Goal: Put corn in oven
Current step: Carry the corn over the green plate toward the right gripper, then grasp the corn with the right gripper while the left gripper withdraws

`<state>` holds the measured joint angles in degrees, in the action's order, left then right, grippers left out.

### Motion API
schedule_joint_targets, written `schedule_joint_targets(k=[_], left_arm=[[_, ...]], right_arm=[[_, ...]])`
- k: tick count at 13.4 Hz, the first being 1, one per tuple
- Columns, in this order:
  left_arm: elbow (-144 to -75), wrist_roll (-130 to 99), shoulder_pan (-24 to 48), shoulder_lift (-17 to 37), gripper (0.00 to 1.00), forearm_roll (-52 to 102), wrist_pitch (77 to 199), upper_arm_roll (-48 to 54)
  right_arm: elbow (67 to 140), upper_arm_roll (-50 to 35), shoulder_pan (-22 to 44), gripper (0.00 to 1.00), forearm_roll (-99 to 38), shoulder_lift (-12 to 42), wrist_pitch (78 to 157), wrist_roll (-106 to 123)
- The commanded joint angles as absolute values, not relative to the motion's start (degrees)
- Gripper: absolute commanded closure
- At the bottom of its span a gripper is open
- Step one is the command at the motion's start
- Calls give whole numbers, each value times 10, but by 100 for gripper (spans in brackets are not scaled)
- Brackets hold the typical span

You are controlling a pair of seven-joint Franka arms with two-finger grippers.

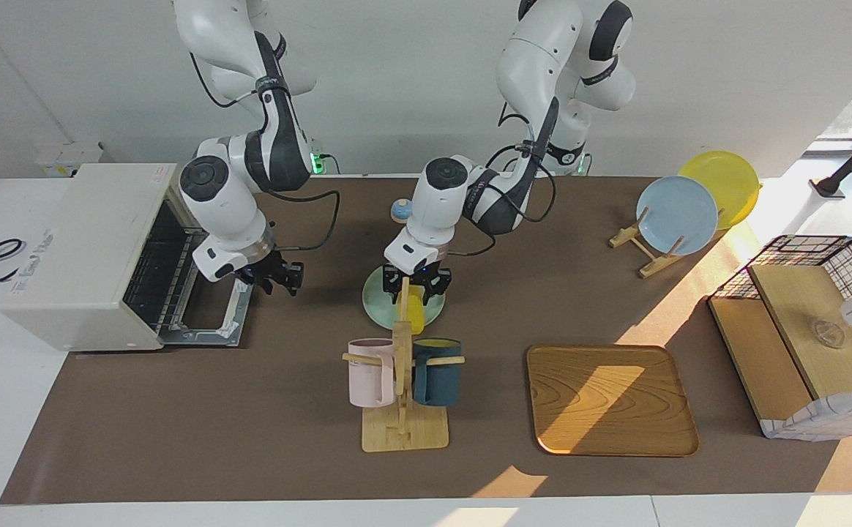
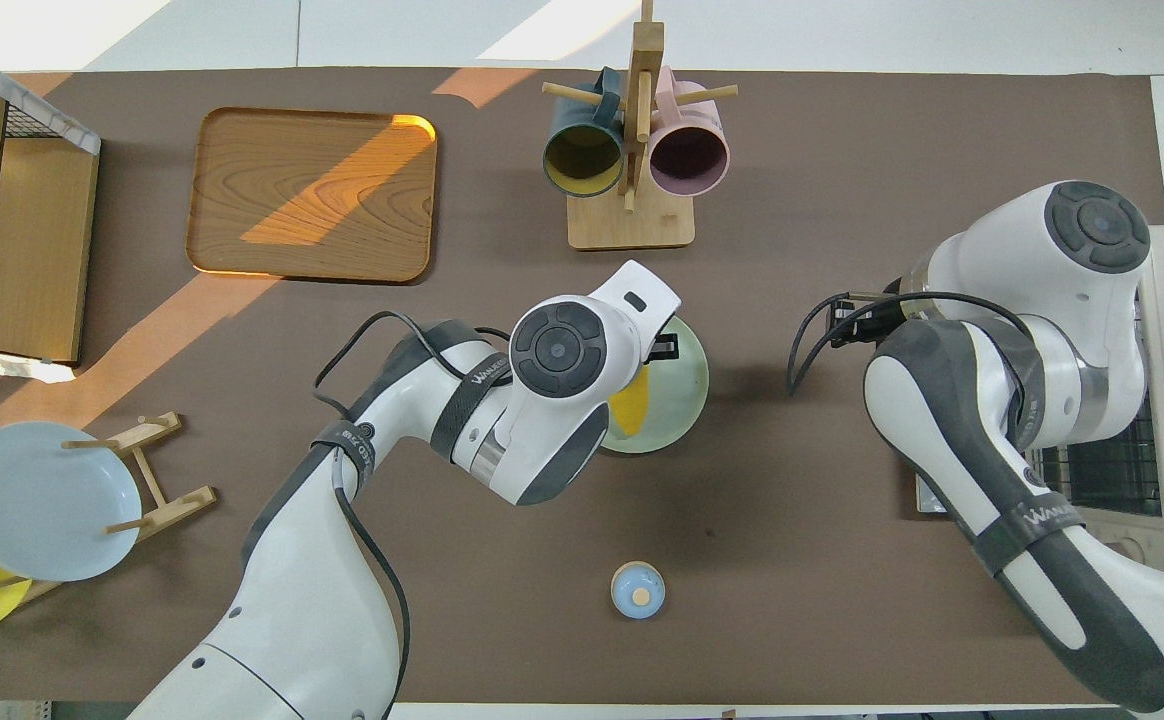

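Left end effector (image 1: 416,287) over pale green plate (image 1: 376,301), fingers spread astride corn (image 1: 415,310). Right end effector (image 1: 279,277) spread, in front of open oven (image 1: 89,249).

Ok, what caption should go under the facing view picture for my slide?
Left gripper reaches down at the corn on a green plate, while the right gripper waits by the open oven.
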<state>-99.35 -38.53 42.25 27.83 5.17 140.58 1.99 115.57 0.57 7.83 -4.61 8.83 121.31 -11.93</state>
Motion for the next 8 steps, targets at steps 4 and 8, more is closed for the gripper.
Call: schedule_joint_targets(k=[4, 8], left_arm=[[-986, -347, 370, 196, 0, 49, 1286, 12], [-962, -288, 279, 134, 0, 50, 1191, 11]], right_arm=[[1141, 4, 104, 47, -50, 98, 1214, -143], [1091, 2, 174, 49, -51, 121, 1209, -185]])
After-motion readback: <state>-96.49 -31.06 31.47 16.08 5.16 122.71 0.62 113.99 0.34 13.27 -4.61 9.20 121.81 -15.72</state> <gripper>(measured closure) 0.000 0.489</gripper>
